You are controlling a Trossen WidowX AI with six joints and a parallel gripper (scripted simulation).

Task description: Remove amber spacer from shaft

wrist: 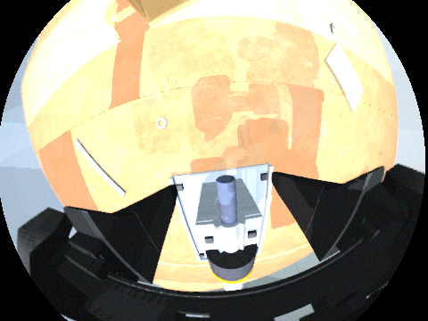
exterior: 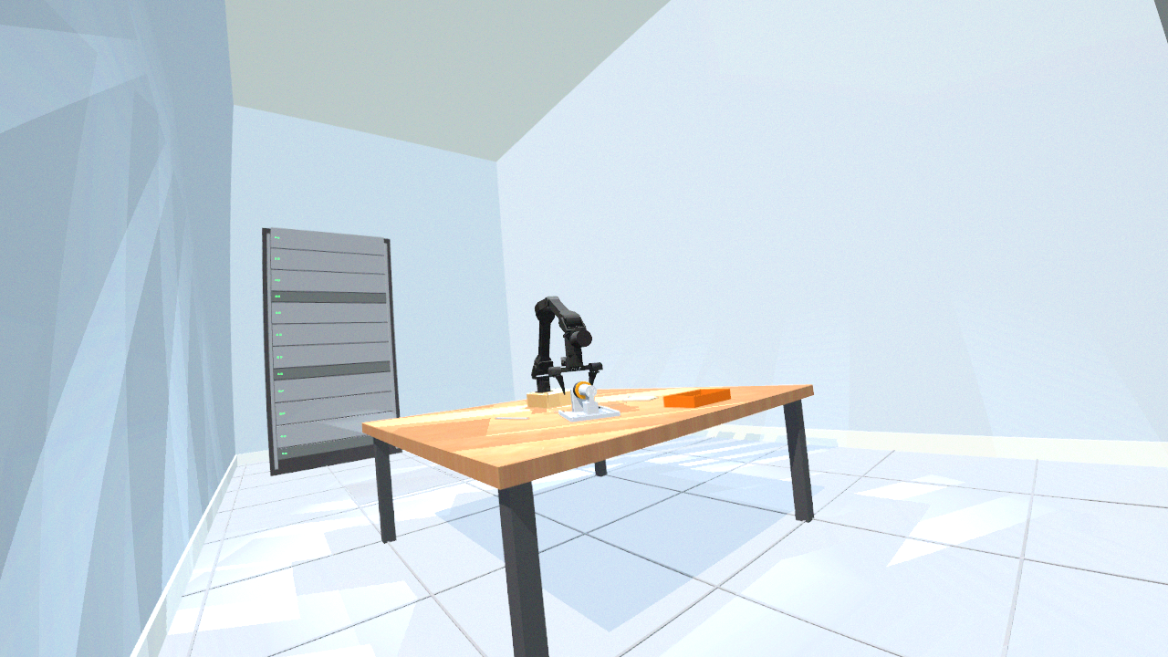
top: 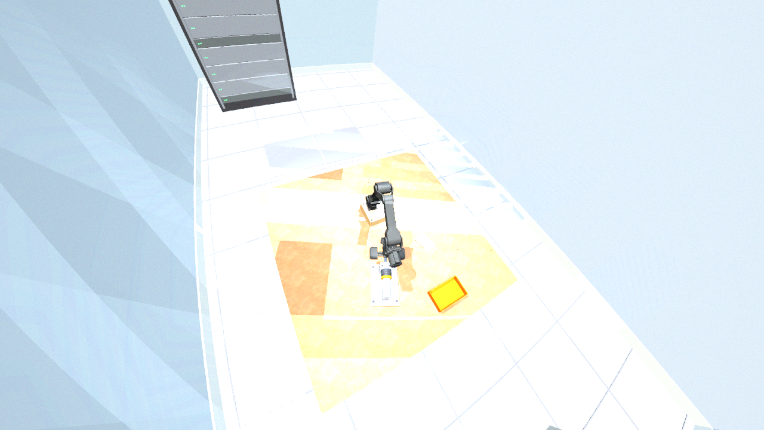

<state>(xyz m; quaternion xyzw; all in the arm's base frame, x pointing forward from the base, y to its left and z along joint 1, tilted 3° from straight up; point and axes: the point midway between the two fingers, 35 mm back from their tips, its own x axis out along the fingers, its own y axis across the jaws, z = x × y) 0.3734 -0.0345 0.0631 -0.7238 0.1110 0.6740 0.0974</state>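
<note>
My gripper [top: 387,253] [exterior: 578,389] [wrist: 225,184] is open and empty. Its fingers stand wide on either side of the shaft's free end in the wrist view, and their height over it is hard to judge. The blue-grey shaft [top: 385,260] [wrist: 227,202] sticks out of a pale block [wrist: 207,214]. Behind that are dark rings [top: 385,271] [wrist: 232,267], then the amber spacer [top: 386,276] [wrist: 232,281], still in line on the assembly, with a white part [top: 386,289] beyond. All stand on a white base plate [top: 376,300] [exterior: 604,414]. Where one dark ring ends cannot be told.
An orange tray [top: 447,294] [exterior: 682,401] lies to the right of the assembly. A thin pale bar [wrist: 100,167] [exterior: 512,418], a small ring [wrist: 166,123] and a flat white piece [wrist: 345,78] lie on the table. The arm's base stands on a wooden block [exterior: 543,399].
</note>
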